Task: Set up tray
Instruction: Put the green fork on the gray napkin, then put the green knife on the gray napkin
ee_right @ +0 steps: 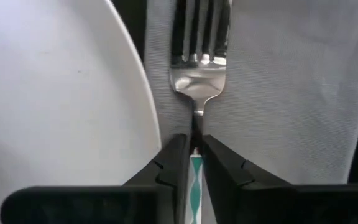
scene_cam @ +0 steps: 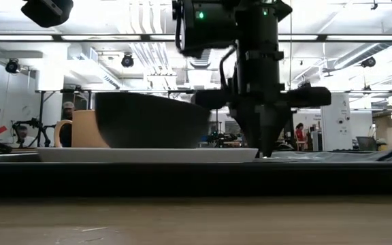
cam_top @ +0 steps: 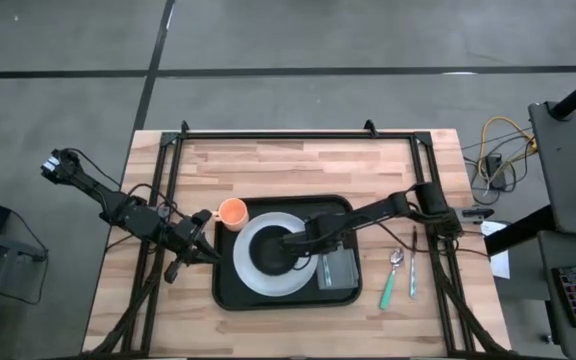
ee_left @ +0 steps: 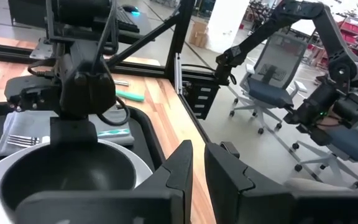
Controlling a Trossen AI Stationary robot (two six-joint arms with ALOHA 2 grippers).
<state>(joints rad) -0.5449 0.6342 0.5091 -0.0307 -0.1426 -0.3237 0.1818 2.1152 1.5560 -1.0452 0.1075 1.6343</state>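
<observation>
the black tray [cam_top: 230, 290] sits in the middle of the table [cam_top: 288, 160]. the right gripper [ee_right: 195, 163] pinches a fork [ee_right: 199, 68] on the grey napkin [ee_right: 278, 93], beside the white plate [ee_right: 55, 106]. the left gripper [ee_left: 196, 163], fingers nearly together and empty, waits by the orange cup [cam_top: 232, 212].

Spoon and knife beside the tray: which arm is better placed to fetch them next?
Likely the right. The spoon and knife lie on its side, and the right gripper is placing the fork nearby. The left gripper sits across the tray.
</observation>
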